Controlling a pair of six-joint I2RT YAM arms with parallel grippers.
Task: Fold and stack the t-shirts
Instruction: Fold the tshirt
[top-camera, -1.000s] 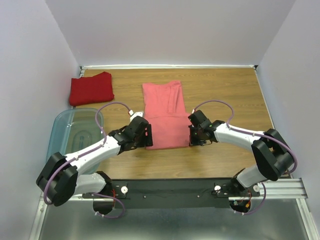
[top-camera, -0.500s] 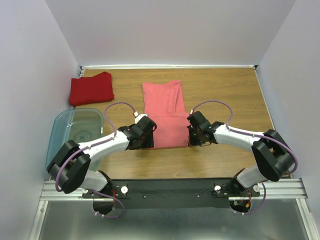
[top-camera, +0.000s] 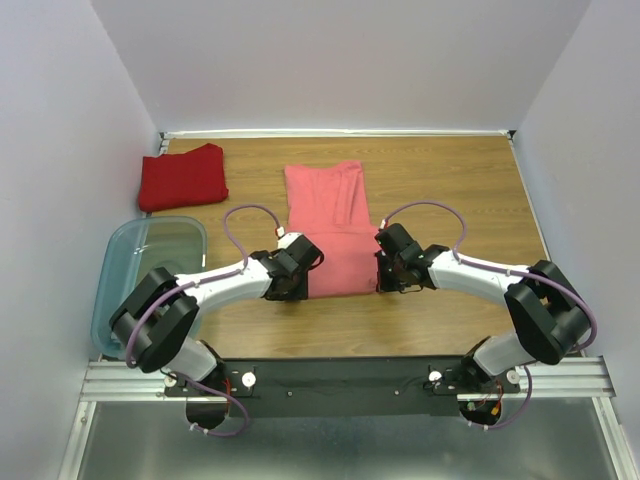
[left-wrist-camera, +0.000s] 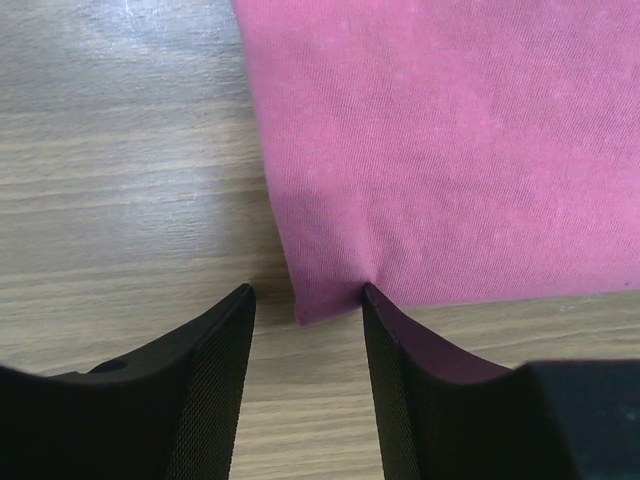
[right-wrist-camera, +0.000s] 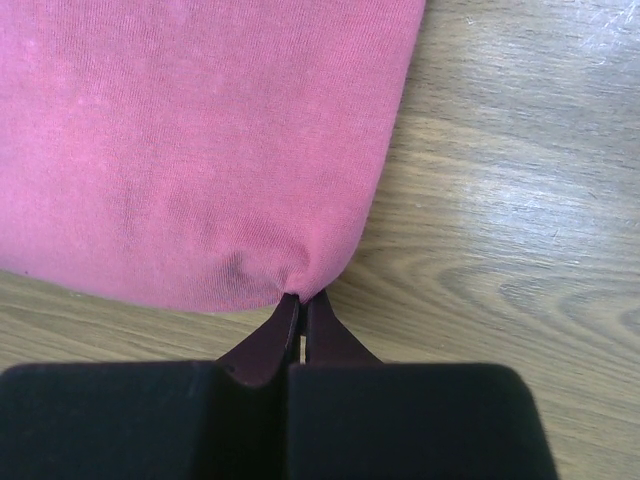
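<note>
Salmon-pink t-shirt (top-camera: 330, 225): lying flat and partly folded at the middle of the wooden table (top-camera: 450, 180). Deep red t-shirt (top-camera: 183, 178): lying folded at the far left corner, well apart from the pink one. Left gripper (left-wrist-camera: 306, 292): fingers standing parted, straddling the pink shirt's near left corner. Right gripper (right-wrist-camera: 303, 300): fingers clenching the near right corner, fabric puckering at the tips. Clear bluish bin (top-camera: 150, 265): sitting at the left edge.

We get bright, even overhead light; shadows are soft. Pale glare on the table (right-wrist-camera: 560, 60) wood beyond-right of the right gripper (right-wrist-camera: 303, 297) and beyond-left of the left gripper (left-wrist-camera: 306, 292). Salmon-pink shirt (left-wrist-camera: 450, 150) weave sharp; black fingers (left-wrist-camera: 200, 400) nearest the lens dark, little detail.
</note>
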